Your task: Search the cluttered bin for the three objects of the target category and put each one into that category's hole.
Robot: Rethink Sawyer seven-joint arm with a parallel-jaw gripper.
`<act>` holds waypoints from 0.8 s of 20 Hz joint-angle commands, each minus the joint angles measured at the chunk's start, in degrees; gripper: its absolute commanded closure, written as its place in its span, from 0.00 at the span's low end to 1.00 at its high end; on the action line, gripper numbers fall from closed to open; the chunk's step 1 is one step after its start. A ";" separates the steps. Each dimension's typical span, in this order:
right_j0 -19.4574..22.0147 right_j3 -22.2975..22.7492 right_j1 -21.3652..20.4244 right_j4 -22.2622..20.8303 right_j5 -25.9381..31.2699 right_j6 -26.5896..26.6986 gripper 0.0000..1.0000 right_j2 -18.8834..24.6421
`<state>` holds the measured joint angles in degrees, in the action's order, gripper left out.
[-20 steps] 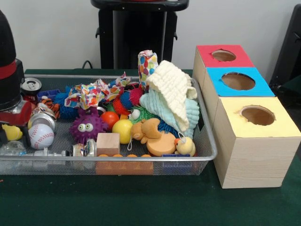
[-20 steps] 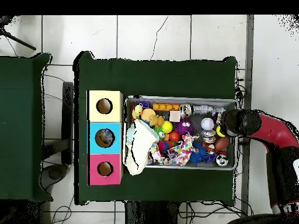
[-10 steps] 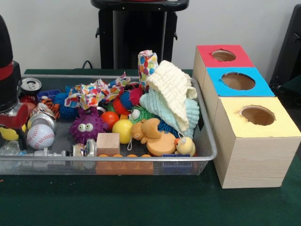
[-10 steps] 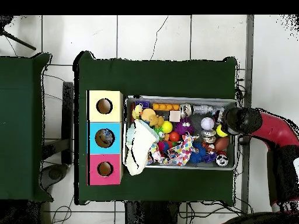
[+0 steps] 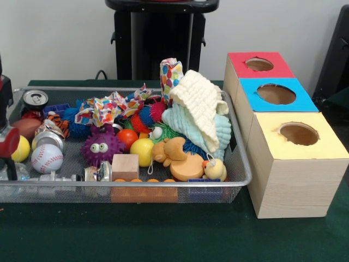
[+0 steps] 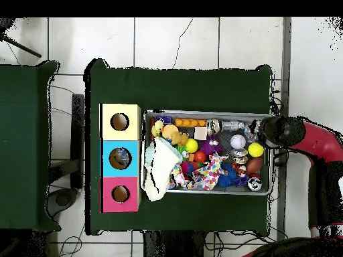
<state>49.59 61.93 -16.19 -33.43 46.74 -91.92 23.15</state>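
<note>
Clutter fills the wire bin [image 5: 240, 180] on the green counter [image 5: 163, 234]. At its one end lie a baseball [image 5: 47, 158], a yellow ball [image 5: 21, 148] just beside it, a brown ball [image 5: 26, 127] behind that, and a soda can [image 5: 35, 99] standing near the far corner. Toward the middle sit a purple spiky toy [image 5: 100, 147] with googly eyes, a wooden block [image 5: 125, 166] in front of it, a second yellow ball [image 5: 142, 151] and an orange ball [image 5: 127, 137]. A polka-dot cloth [image 5: 112, 107] is strewn along the back, and a cream cloth [image 5: 203, 106] is heaped over a pale green one [image 5: 188, 125] at the end nearest the boxes. An orange plush [image 5: 177, 155] and a small duck [image 5: 215, 170] lie by the front rim. Beside the bin stand three boxes in a row, each with a round hole on top: the yellow box [image 5: 297, 158] nearest, the blue box [image 5: 275, 94] in the middle, the red box [image 5: 259, 64] farthest. The claw [image 5: 5, 143] shows only as a red and black sliver at the picture's edge, by the bin's end wall; I cannot tell whether it is spread or closed. From overhead the arm [image 6: 305, 134] reaches in over that end of the bin, its tip at the rim, close to the yellow ball.
</note>
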 commanded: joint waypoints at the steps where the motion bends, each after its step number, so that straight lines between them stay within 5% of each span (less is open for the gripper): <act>1: 0.43 -1.14 2.25 0.34 3.39 12.20 0.00 3.38; 8: 7.00 9.15 1.27 1.26 -8.40 14.85 0.00 9.86; 16: 9.25 15.03 -0.11 -0.04 -11.03 11.28 0.00 11.20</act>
<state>57.73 69.21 -15.92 -32.53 37.08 -91.92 30.21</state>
